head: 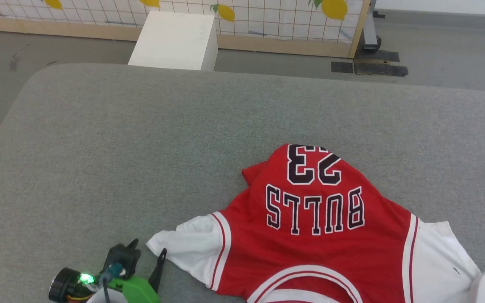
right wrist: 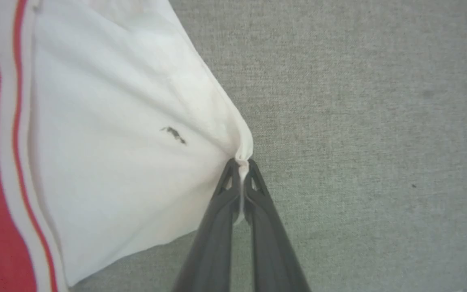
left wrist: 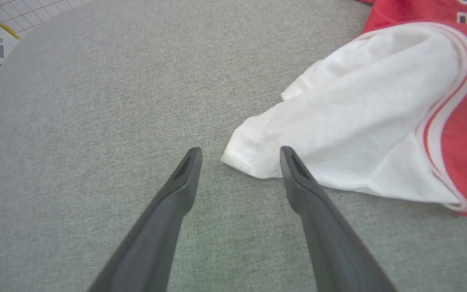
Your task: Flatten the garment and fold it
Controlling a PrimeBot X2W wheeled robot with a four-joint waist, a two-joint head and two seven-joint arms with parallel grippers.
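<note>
on grey, perhaps woven surface (head: pixel 141 147), rumpled red-and-white garment (head: pixel 310 244), soft creases

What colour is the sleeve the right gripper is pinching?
White sleeve, with a thin red stripe at the seam; clearest in the right wrist view.

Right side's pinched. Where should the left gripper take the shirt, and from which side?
Pinch the shirt by its white sleeve, at the hem corner, coming in low over the grey surface. That corner points between the fingers of the open left gripper.
</note>
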